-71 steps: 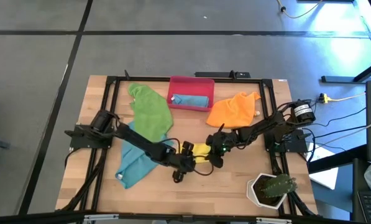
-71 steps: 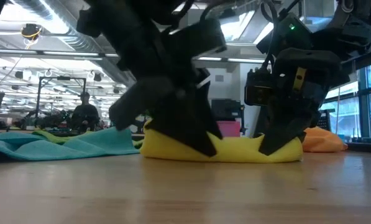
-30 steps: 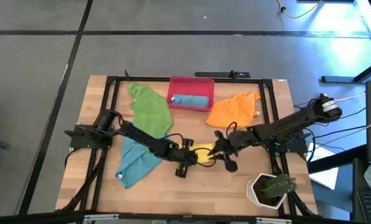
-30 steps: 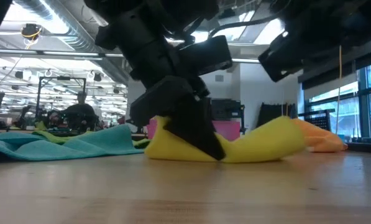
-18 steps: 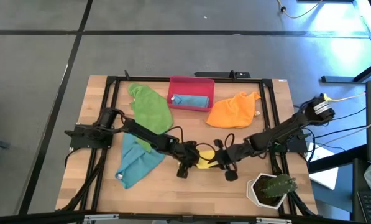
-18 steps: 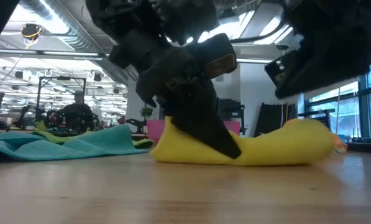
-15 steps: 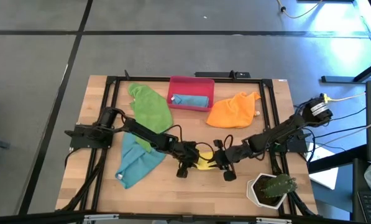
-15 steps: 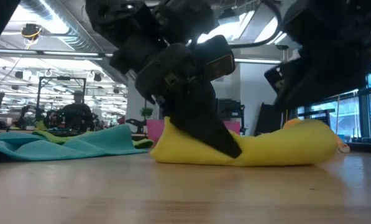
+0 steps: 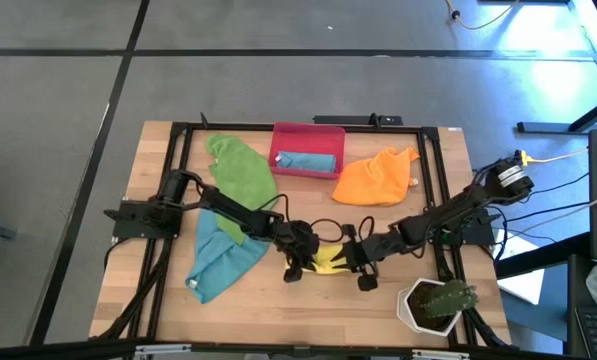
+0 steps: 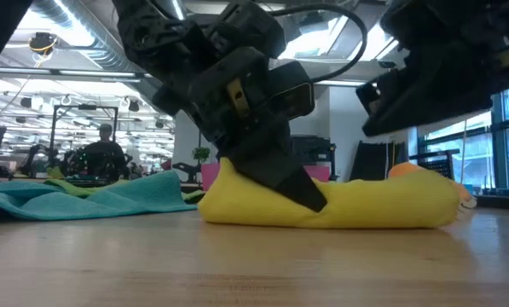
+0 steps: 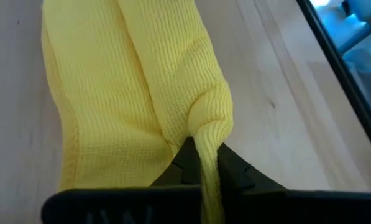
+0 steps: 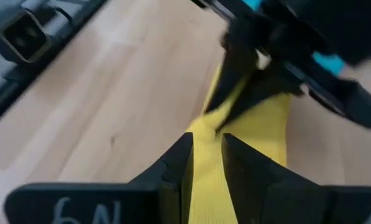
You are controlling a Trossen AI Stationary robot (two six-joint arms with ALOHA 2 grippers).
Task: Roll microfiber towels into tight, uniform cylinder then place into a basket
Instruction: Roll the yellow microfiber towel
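From above, the yellow towel (image 9: 327, 261) lies near the front middle of the table (image 9: 438, 160), folded into a short, thick strip. Its long way runs left to right. The left gripper (image 9: 296, 258) is near its middle and the right gripper (image 9: 356, 262) is above its right part, so the left arm is nearer the middle. The red-pink basket (image 9: 307, 134) sits at the far edge, straight back from the towel, with a rolled teal towel (image 9: 306, 161) already inside. A green towel (image 9: 242, 177), an orange towel (image 9: 376, 178) and a flat teal towel (image 9: 219, 262) lie apart on the table. A white plant pot (image 9: 425, 304) stands at the near right corner.

From table height, the yellow towel (image 10: 339, 206) is a long, low lump lying flat on the wood. The left gripper (image 10: 281, 182) pushes down into about the middle. The other arm hangs over the far end.

From the left wrist, the left gripper (image 11: 205, 169) is clamped tight on a thin pinch of the yellow towel (image 11: 135, 93), which stretches away from it.

From the right wrist, the right gripper (image 12: 206, 163) has its two fingers a little apart with the yellow towel (image 12: 260, 127) below them. The towel runs straight ahead to the other gripper.

To reach the basket, the towel likely has to travel far, away from the front edge.
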